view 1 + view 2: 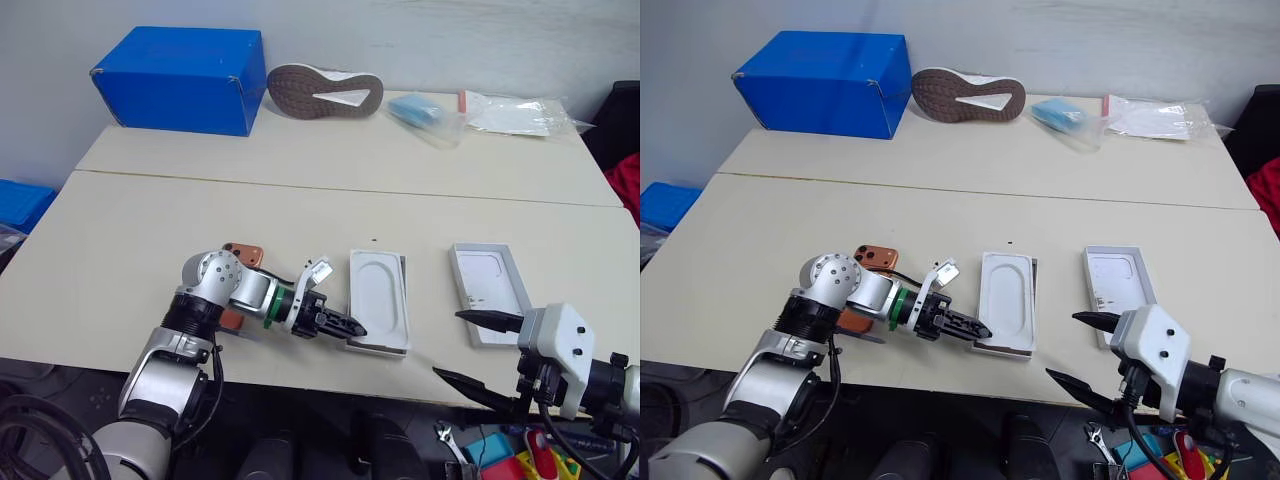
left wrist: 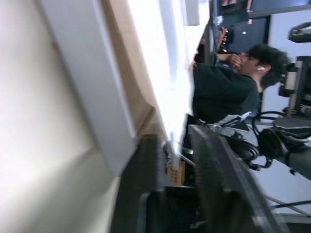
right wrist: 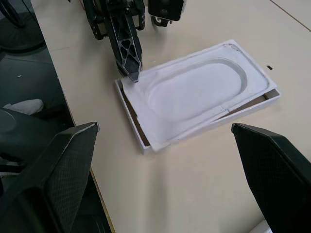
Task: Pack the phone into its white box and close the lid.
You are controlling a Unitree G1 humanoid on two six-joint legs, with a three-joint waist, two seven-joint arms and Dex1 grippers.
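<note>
With the moulded insert (image 3: 194, 94) lying askew in the white box (image 3: 141, 138), the left gripper (image 1: 350, 328) tips touch its corner, jaws barely parted, holding nothing. Right gripper (image 1: 480, 350) gapes empty. Phone (image 1: 243, 256) waits behind the left arm; insert likely needs settling flat first.

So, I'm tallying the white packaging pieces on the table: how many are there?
3: the white box near the table's front edge, the white moulded insert lying askew in it, and the lid to its right. Others may be hidden.
</note>
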